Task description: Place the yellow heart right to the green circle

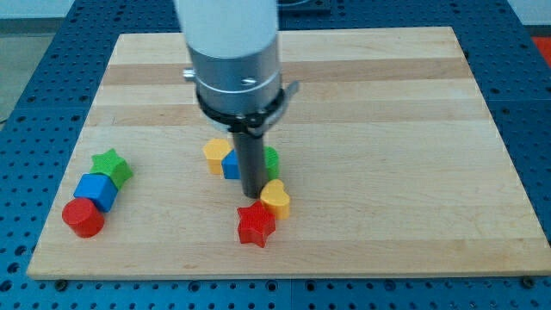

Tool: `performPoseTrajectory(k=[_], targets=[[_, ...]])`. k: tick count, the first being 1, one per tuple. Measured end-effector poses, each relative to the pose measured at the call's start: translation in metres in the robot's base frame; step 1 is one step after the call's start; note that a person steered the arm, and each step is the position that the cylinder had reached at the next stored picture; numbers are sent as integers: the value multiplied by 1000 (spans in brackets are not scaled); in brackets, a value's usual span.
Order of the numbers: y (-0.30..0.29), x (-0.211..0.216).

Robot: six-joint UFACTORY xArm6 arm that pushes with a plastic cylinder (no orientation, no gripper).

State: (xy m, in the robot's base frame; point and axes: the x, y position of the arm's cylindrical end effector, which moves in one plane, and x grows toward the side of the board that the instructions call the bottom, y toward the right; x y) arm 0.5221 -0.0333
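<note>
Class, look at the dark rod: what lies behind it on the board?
Behind my tip, slivers show: a blue block at the view's left, the green circle at its right. Their middles are covered.

Heart [276, 199] touching star [256, 224], just below circle [271, 161]; tip [253, 194] at heart's left.

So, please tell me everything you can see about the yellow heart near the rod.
The yellow heart is a small, matte block that looks like painted wood or plastic, lying flat on the wooden board, below its centre. My tip stands right at its left side, apparently touching it. The red star sits against its lower left. The green circle, partly hidden by the rod, lies just above it.
</note>
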Motion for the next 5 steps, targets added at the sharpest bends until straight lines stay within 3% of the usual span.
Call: performPoseTrajectory(k=[3,5], targets=[[-9,21],[81,31]])
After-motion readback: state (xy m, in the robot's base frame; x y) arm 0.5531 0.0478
